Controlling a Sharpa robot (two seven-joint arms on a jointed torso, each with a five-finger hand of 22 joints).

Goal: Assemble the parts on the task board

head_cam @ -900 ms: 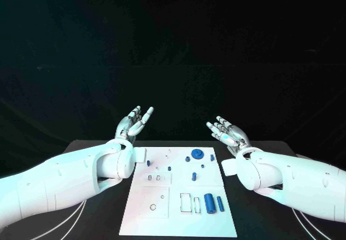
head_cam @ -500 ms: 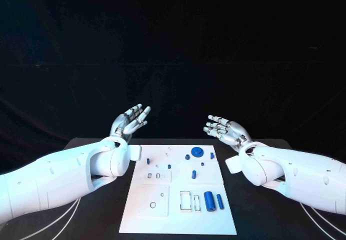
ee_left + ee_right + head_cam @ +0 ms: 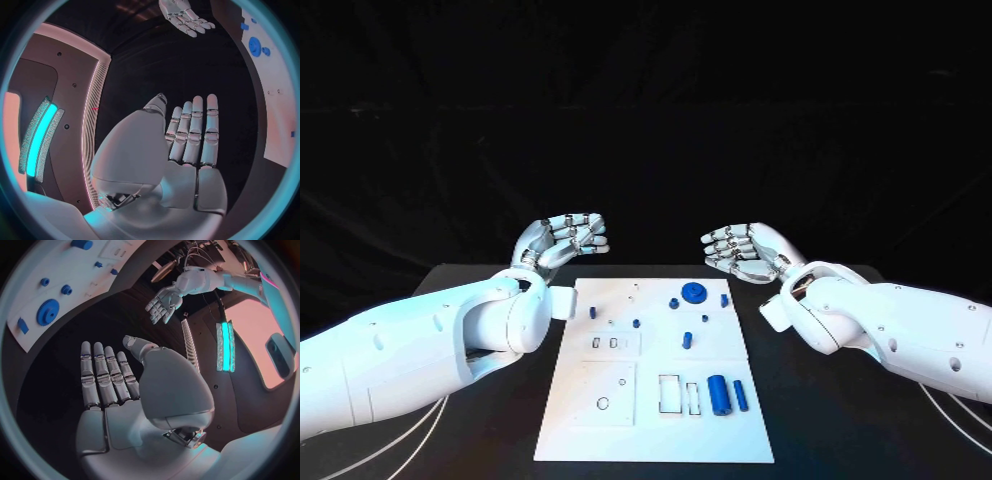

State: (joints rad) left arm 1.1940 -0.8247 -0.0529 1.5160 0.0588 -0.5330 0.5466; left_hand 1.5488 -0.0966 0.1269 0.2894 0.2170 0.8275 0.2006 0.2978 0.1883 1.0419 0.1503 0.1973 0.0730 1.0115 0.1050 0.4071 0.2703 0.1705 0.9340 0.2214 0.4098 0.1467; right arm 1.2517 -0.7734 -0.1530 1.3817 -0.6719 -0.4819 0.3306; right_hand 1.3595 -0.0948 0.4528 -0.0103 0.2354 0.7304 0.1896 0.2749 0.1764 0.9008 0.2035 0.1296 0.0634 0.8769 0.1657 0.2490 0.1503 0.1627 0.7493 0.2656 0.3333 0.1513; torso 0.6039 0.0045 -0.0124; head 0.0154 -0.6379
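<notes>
Black table [image 3: 473,400]: L hand [image 3: 563,240] & R hand [image 3: 744,252] raised beyond task board [image 3: 661,400], fingers apart, empty.

left hand [image 3: 187,150] empty, fingers partly curled | task board [image 3: 265,75] beside | right hand [image 3: 184,17] opposite

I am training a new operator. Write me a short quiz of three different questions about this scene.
1. True or false: the left robot hand holds a blue part.
2. Which part lies nearest the far edge of the task board? A) round blue disc B) large blue cylinder
3. Fill in: the right robot hand hovers beyond the board's ___ edge.

Key: 1 false; 2 A; 3 far.
</notes>
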